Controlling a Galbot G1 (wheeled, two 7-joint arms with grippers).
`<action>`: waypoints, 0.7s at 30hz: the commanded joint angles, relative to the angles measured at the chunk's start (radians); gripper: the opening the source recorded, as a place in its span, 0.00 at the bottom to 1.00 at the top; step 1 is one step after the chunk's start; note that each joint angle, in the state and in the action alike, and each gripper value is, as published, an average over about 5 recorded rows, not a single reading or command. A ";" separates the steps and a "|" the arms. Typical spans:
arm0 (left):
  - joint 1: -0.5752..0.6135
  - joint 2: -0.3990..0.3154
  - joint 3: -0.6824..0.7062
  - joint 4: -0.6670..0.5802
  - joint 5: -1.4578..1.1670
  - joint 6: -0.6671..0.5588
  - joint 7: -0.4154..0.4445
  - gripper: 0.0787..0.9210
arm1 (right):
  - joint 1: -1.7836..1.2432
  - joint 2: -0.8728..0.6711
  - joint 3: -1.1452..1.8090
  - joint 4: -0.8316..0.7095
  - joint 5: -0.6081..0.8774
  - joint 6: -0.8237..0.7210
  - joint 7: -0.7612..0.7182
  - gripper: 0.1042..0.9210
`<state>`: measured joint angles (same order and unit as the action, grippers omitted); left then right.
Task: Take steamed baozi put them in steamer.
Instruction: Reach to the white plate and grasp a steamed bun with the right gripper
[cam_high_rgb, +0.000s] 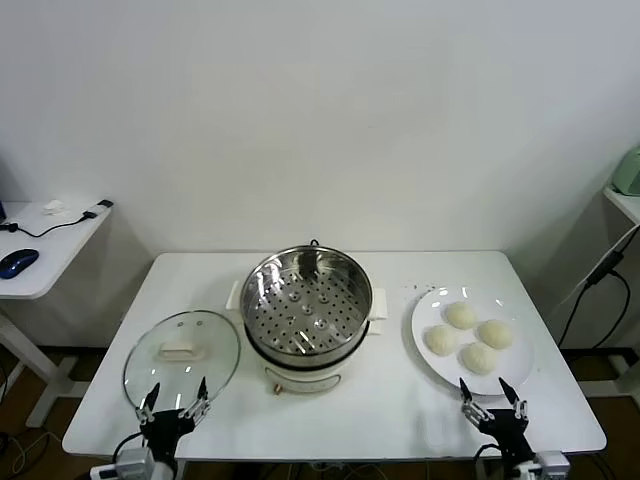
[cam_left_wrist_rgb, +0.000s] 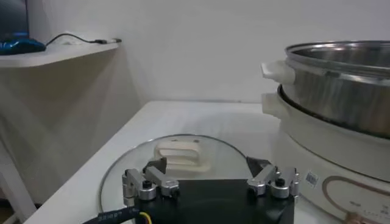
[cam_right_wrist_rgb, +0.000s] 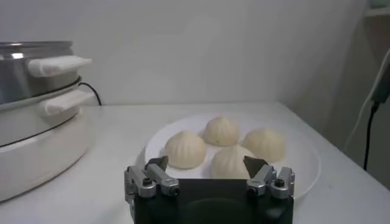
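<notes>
You have four buns (cam_high_rgb: 468, 338) on a flat white plate (cam_high_rgb: 432, 306) at about 3 o'clock on the white surface (cam_high_rgb: 400, 400). They are small, round and cream-white, with domed tops that show faint pleats in the right wrist view (cam_right_wrist_rgb: 186, 149). They sit in a tight cluster, touching or nearly touching one another.

The steamer (cam_high_rgb: 305, 305) stands at the centre of the surface, just beside the plate. It is a shiny steel pot on a cream-white base with side handles, and its perforated tray holds nothing. Its glass lid (cam_high_rgb: 182, 357), with a white handle, lies flat on the surface at about 9 o'clock from the pot.

Your right hand (cam_high_rgb: 492, 396) sits at the near edge of the surface, at about 5 o'clock, just short of the plate's near rim. Its fingers are spread apart and hold nothing. In the right wrist view (cam_right_wrist_rgb: 209, 172) the buns lie straight ahead between the two fingertips, with the nearest pair close in front and the steamer off to the side.

Your left hand (cam_high_rgb: 174, 400) waits at about 7 o'clock, at the near edge of the lid. It too is released and holds nothing. In the left wrist view (cam_left_wrist_rgb: 210, 176) the lid handle (cam_left_wrist_rgb: 180, 153) lies just ahead of it.
</notes>
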<state>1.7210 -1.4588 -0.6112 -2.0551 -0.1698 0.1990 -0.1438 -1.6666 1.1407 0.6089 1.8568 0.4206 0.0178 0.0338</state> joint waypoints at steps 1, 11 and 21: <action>-0.001 0.000 0.005 -0.003 -0.006 0.002 -0.005 0.88 | 0.104 -0.051 0.026 0.012 -0.065 -0.071 -0.004 0.88; -0.028 0.018 0.015 0.003 -0.018 0.003 -0.007 0.88 | 0.736 -0.420 -0.175 -0.260 -0.103 -0.271 -0.178 0.88; -0.054 0.037 0.015 0.019 -0.032 0.003 -0.006 0.88 | 1.354 -0.751 -0.862 -0.526 -0.211 -0.147 -0.896 0.88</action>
<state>1.6815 -1.4275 -0.5987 -2.0426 -0.1985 0.2026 -0.1511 -0.8222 0.6518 0.1854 1.5315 0.2862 -0.1629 -0.3896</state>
